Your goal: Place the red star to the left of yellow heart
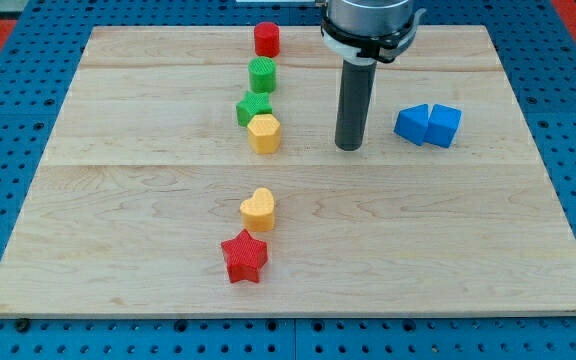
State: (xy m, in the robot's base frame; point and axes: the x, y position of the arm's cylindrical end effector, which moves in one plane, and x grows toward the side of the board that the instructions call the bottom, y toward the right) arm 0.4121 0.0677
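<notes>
The red star (244, 257) lies near the view's bottom, left of centre. The yellow heart (258, 209) sits just above it and slightly to the right, nearly touching it. My tip (348, 147) is the lower end of the dark rod, standing on the board well above and to the right of both blocks, about level with the yellow hexagon (264, 132).
A red cylinder (266, 39), a green cylinder (262, 74), a green star (252, 107) and the yellow hexagon form a column at the top centre. Two blue blocks (428, 125) touch each other to the right of my tip. The wooden board (118, 200) ends at a blue pegboard.
</notes>
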